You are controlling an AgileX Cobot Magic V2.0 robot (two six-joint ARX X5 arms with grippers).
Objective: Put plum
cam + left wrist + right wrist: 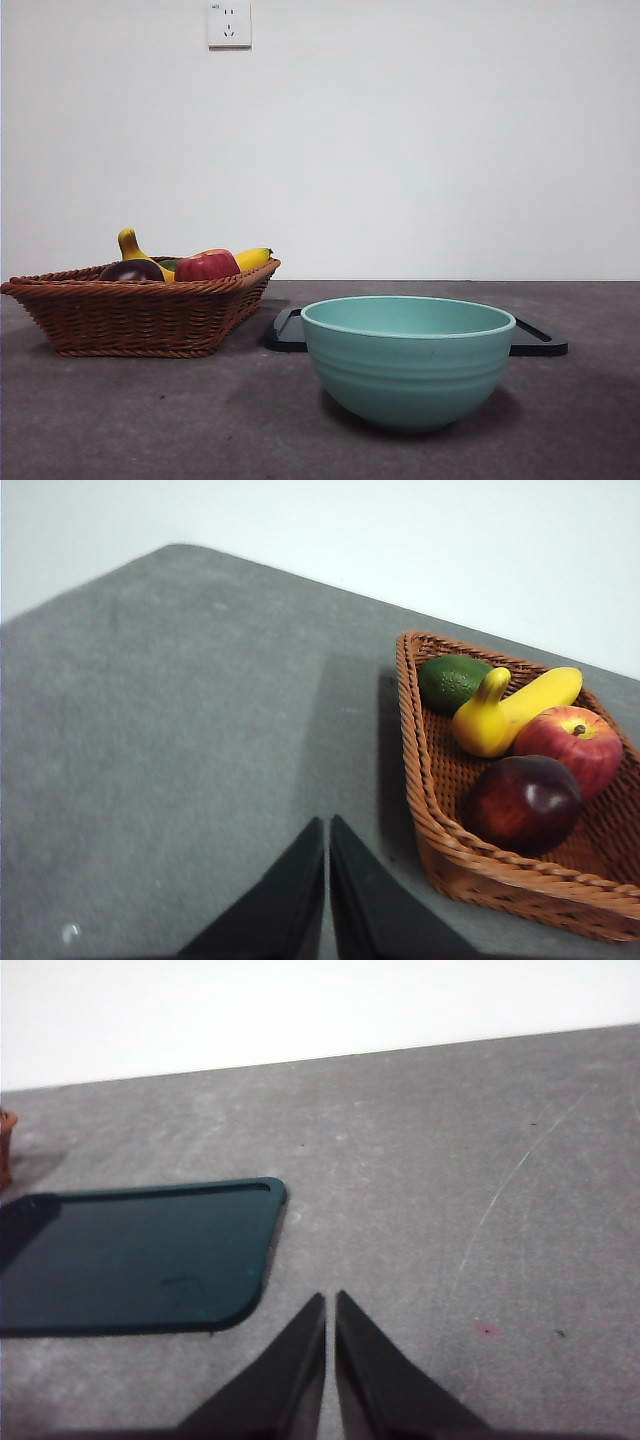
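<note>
Plum in basket, left of bowl

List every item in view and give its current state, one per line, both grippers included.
plum: lying in the basket, untouched
red apple: in the basket, beside the plum
banana: in the basket
green fruit: in the basket
basket: upright on the table
bowl: upright, inside hidden
tray: flat, bare where visible
left gripper: shut, holding nothing
right gripper: shut, holding nothing

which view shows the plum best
The left wrist view: the plum lies whole and unobstructed in the basket, beside the apple. The front view shows only its top above the basket rim. The right wrist view misses it.
</note>
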